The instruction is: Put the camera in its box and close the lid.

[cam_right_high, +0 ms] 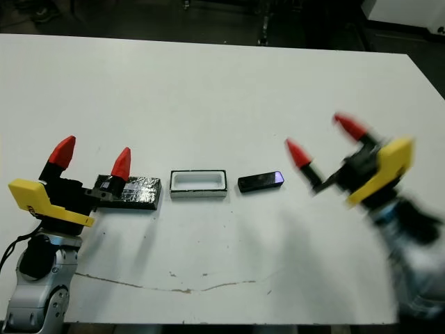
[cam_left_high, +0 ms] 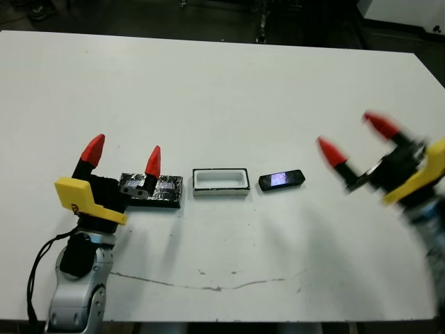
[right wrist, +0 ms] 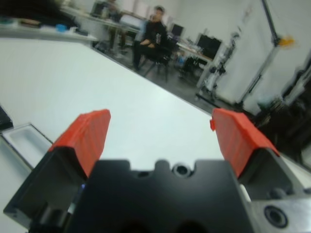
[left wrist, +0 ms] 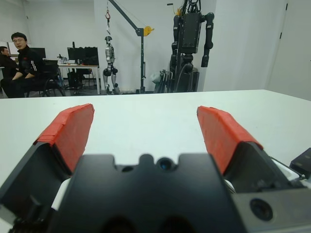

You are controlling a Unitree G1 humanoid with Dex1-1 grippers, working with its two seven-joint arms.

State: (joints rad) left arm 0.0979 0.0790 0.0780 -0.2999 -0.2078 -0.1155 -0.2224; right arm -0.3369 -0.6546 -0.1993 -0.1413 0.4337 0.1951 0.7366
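The left gripper (cam_left_high: 122,156) covers the 9 o'clock end of the lid (cam_left_high: 165,190). The right gripper (cam_left_high: 356,139) and its arm are motion-blurred, the arm cut off at the 3 o'clock edge. In the right wrist view, only a corner of the box (right wrist: 23,141) shows; people beyond the table are blurred.

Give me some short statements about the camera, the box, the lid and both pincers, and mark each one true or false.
1. The camera lies inside the box. False: it lies on the table, on the box's right.
2. The box is empty. True.
3. The lid already covers the box. False: it lies on the box's left, by the left pincer.
4. The right pincer holds the camera. False: it is open, holding nothing.
5. The left pincer is open. True.
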